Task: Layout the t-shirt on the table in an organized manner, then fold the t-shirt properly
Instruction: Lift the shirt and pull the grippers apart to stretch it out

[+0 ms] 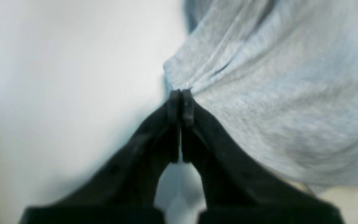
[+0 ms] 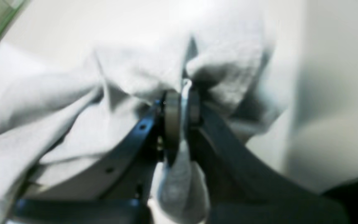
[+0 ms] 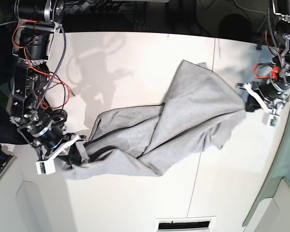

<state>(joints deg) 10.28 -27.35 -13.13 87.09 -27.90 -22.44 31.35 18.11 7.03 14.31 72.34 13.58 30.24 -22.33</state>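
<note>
1. The heather-grey cotton t-shirt (image 3: 169, 125) lies twisted and bunched across the middle of the white smooth tabletop (image 3: 135, 53), stretched in a long diagonal rope of folds, not flat.
2. At the shirt's one end, the left gripper (image 1: 181, 105) has its black jaws pinched together on a gathered corner of the fabric; creases fan out from the pinch.
3. At the shirt's far end, the right gripper (image 2: 182, 107) is clamped on a thick wad of the cloth, some of it bulging out behind the jaws.
4. As I judge it, the layout stage has barely begun: both ends are grasped, but spreading, smoothing and all folding remain.
5. No lettering shows, so I cannot tell which face is up.
</note>
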